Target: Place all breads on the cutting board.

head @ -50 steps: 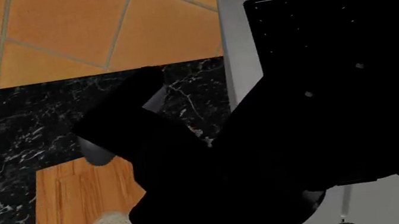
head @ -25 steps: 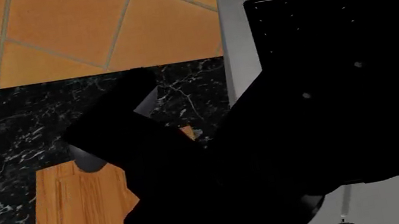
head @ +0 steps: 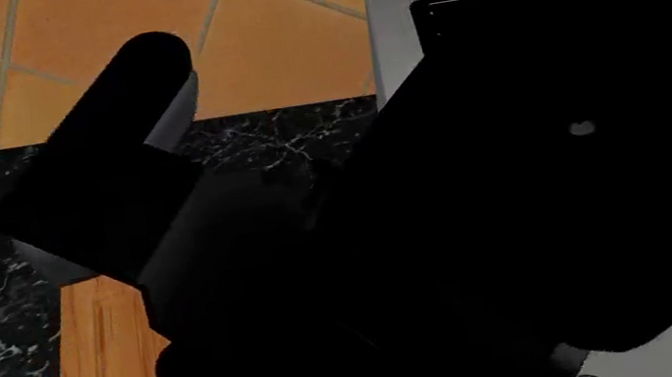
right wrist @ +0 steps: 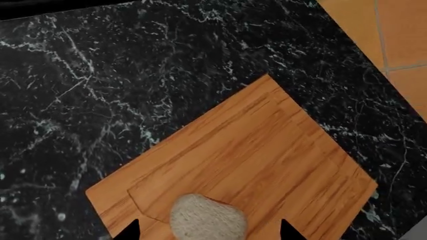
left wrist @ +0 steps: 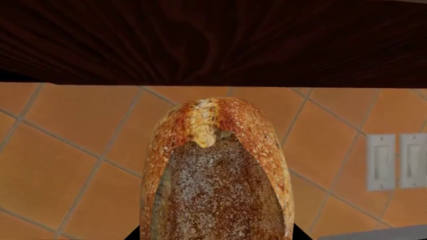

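The left wrist view is filled by the crusty loaf (left wrist: 217,175), golden-brown at its rim and speckled dark across its broad face. It rises from between the tips of the left end effector (left wrist: 215,234), which show as two small black points either side of its base. The end effector is closed on the loaf, which is lifted against an orange tiled wall (left wrist: 73,150) carrying pale wall switches (left wrist: 399,161).

In the right wrist view, the small pale bread slice (right wrist: 207,217) lies on the wooden cutting board (right wrist: 247,160), near one of its edges. The board rests flat on the black marbled worktop (right wrist: 120,75). The two fingertips of the right end effector (right wrist: 208,231) stand apart on either side of the slice, not gripping it.

The head view is mostly blocked by the dark arms (head: 451,231); a strip of the cutting board (head: 101,367) shows beside them, with a silver appliance (head: 390,28) behind.
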{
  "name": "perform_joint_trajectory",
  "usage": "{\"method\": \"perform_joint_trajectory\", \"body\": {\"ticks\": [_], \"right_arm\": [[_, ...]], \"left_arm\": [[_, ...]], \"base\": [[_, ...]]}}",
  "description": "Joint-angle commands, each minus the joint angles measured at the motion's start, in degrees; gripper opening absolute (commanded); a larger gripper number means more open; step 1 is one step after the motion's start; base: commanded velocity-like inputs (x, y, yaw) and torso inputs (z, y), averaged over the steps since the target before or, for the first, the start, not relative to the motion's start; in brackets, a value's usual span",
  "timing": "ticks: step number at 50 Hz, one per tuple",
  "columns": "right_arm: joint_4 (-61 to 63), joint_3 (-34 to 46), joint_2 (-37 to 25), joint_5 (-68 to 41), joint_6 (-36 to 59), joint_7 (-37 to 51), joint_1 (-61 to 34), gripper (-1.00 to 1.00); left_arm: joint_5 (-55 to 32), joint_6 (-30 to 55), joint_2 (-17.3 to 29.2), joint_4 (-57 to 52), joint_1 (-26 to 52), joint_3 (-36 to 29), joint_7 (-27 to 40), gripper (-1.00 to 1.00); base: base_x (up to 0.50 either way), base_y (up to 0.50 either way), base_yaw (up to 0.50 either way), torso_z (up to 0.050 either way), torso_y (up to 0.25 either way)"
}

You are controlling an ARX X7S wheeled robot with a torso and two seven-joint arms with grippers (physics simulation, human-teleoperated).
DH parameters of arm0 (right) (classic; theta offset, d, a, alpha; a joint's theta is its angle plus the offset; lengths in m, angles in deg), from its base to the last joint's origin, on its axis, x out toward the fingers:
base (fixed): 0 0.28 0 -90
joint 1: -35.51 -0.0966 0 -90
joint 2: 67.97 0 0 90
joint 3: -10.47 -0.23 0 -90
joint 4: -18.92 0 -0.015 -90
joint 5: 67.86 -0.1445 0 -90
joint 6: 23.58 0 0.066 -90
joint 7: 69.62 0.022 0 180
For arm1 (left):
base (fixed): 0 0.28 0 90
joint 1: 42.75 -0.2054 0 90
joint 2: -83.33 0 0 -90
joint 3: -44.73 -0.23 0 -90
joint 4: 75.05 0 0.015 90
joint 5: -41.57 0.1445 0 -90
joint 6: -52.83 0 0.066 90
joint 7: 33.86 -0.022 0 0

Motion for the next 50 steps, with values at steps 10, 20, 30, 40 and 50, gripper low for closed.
{"method": "perform_joint_trajectory", "body": {"ticks": [10, 20, 30, 40, 50], "right_arm": [[11.47, -3.95, -3.39, -9.98, -10.21, 15.19, -9.58, 1.00], [18.75, -4.67, -2.93, -13.17, -15.61, 26.35, -16.87, 1.00], [24.29, -6.46, -4.46, -17.13, -19.54, 38.14, -26.61, 1.00], [25.13, -16.91, -4.27, -25.99, -18.46, 51.14, -28.63, 1.00], [23.57, -21.77, -5.03, -28.07, -14.59, 57.37, -28.46, 1.00]], "left_arm": [[0.20, 0.17, -0.86, 0.03, 0.52, 0.32, -2.26, -1.00], [0.30, 0.43, -0.77, 0.02, 0.75, 0.11, -2.24, -1.00], [-2.27, 0.99, -0.66, 0.77, 1.22, -0.43, -3.07, -1.00], [-5.51, 7.00, 0.19, 2.16, 5.69, -4.19, -4.19, -1.00], [4.15, 1.24, 12.84, -7.83, -15.77, 4.29, -15.55, -1.00]], "base": [[0.00, 0.00, 0.00, 0.000, 0.000], [0.00, 0.00, 0.00, 0.000, 0.000], [0.00, 0.00, 0.00, 0.000, 0.000], [0.00, 0.00, 0.00, 0.000, 0.000], [0.00, 0.00, 0.00, 0.000, 0.000]]}}
